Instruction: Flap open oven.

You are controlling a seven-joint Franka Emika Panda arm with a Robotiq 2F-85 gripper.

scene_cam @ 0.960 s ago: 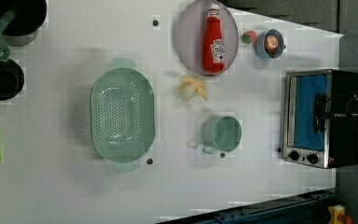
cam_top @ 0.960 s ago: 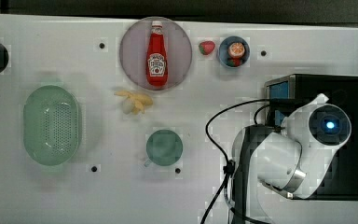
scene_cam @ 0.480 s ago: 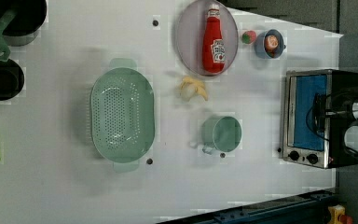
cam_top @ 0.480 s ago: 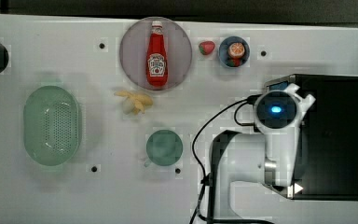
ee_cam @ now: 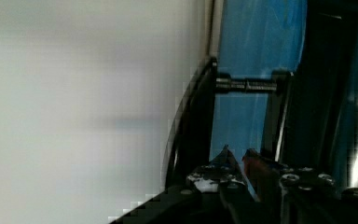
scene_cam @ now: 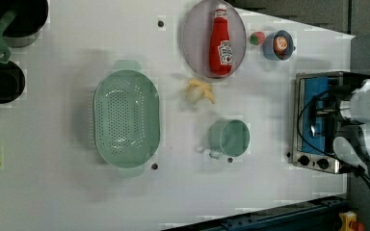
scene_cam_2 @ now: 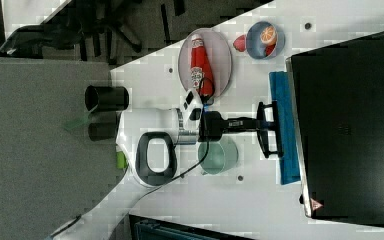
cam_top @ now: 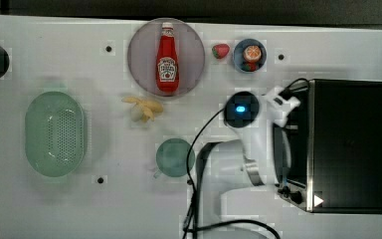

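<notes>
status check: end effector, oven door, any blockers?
End effector at the oven door handle, nearly shut. Door looks partly open. Green cup beside the arm, apart from oven.

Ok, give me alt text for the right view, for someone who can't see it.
A white robot arm reaches across a white table, its black end effector at the handle of the blue-tinted door on a black oven. Behind the arm, a ketchup bottle lies on a round plate, with a blue bowl of fruit beside it and a green cup under the arm.

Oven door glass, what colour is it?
Blue. The oven door glass shows best in the right view.
</notes>
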